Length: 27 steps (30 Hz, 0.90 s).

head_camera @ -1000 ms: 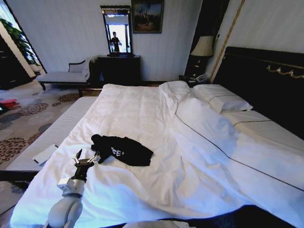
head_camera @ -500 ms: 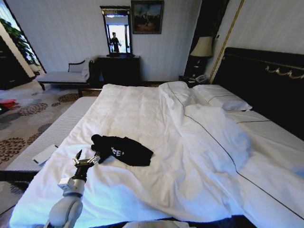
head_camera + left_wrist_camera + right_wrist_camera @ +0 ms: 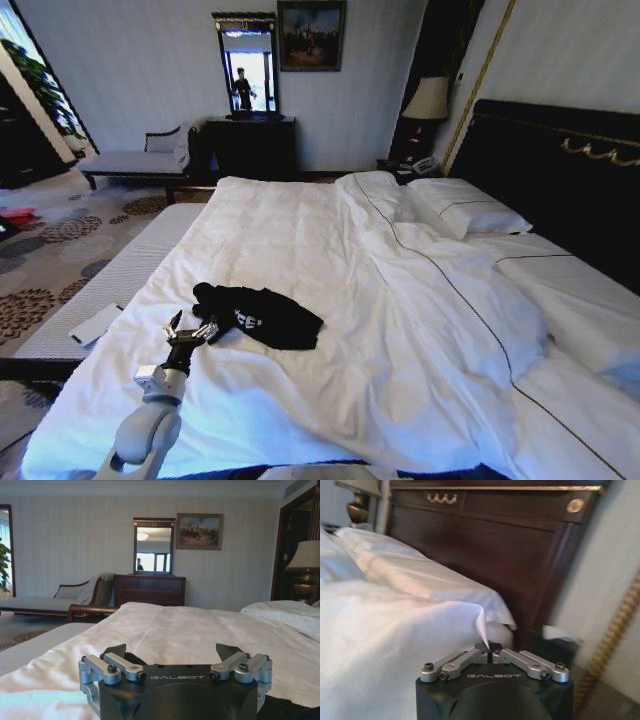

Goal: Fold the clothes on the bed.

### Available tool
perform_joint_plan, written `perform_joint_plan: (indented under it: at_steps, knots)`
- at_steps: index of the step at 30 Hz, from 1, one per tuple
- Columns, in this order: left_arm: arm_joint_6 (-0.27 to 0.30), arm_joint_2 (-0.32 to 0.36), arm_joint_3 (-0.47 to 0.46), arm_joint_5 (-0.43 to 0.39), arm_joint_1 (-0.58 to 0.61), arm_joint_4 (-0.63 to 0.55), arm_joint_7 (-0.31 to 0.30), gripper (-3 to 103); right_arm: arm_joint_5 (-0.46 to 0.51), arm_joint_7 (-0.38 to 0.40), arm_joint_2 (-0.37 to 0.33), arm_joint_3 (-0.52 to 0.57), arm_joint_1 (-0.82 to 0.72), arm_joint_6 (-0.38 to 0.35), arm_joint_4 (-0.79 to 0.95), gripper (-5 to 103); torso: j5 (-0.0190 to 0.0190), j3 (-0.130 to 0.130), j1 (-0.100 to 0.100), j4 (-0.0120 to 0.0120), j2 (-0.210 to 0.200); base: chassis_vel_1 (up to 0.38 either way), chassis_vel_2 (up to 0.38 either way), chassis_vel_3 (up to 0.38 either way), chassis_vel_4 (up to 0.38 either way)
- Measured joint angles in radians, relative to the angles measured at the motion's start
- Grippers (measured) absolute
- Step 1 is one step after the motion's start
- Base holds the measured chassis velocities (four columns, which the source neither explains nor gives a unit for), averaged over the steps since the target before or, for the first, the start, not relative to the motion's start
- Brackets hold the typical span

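The clothes, a crumpled black T-shirt [image 3: 262, 317] with white lettering, lie on the near left part of the bed [image 3: 300, 225], which has a white duvet. My left gripper [image 3: 191, 329] hovers open just at the shirt's near left edge. In the left wrist view the open left gripper [image 3: 171, 654] has black fabric [image 3: 131, 657] just beyond its fingers. In the right wrist view my right gripper [image 3: 487, 647] is shut on a corner of the white duvet [image 3: 481, 622], close to the dark headboard [image 3: 485, 540].
A flat white card [image 3: 95, 324] lies on the grey bench [image 3: 120, 275] along the bed's left side. Pillows [image 3: 468, 207] rest against the headboard [image 3: 560, 165]. A dark dresser with a mirror [image 3: 250, 140], a chaise [image 3: 135, 160] and a lamp [image 3: 427, 98] stand along the far wall.
The duvet's raised fold on the right has slid toward the bed's near right and flattened. My left gripper has moved slightly forward and right, closer to the shirt.
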Motion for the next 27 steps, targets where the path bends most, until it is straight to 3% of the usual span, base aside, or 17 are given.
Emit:
perform_joint_plan:
  at_steps: [3, 10, 16, 25, 27]
  knots:
    - [0.000, 0.012, 0.008, -0.008, -0.009, 0.013, 0.000, 100, 0.000, -0.003, 0.017, 0.008, -0.003, 0.007, -0.010, 0, 0.0003, 0.000, 0.000, -0.0004, 0.000, 0.000, 0.000, 0.000, 0.000]
    - [0.003, 0.047, 0.074, -0.012, -0.069, 0.050, -0.005, 100, -0.063, 0.017, 0.147, -0.054, 0.038, 0.001, 0.031, 0, 0.0003, 0.000, 0.000, -0.0004, 0.000, 0.000, 0.000, 0.000, 0.000]
    - [0.003, 0.074, 0.103, -0.033, -0.101, 0.076, -0.005, 100, -0.112, 0.034, 0.210, -0.096, 0.053, 0.014, -0.034, 0, 0.0004, 0.000, 0.000, 0.0004, 0.000, 0.000, 0.000, 0.000, 0.000]
    - [-0.002, 0.078, 0.146, -0.039, -0.123, 0.107, -0.001, 100, -0.108, 0.041, 0.219, -0.123, 0.069, 0.054, -0.158, 0, 0.0001, 0.000, 0.000, 0.0012, 0.000, 0.000, 0.000, 0.000, 0.000]
    - [-0.002, 0.077, 0.158, -0.038, -0.131, 0.113, -0.001, 100, -0.105, 0.041, 0.218, -0.123, 0.082, 0.059, -0.182, 0, 0.0004, 0.000, 0.000, 0.0004, 0.000, 0.000, 0.000, 0.000, 0.000]
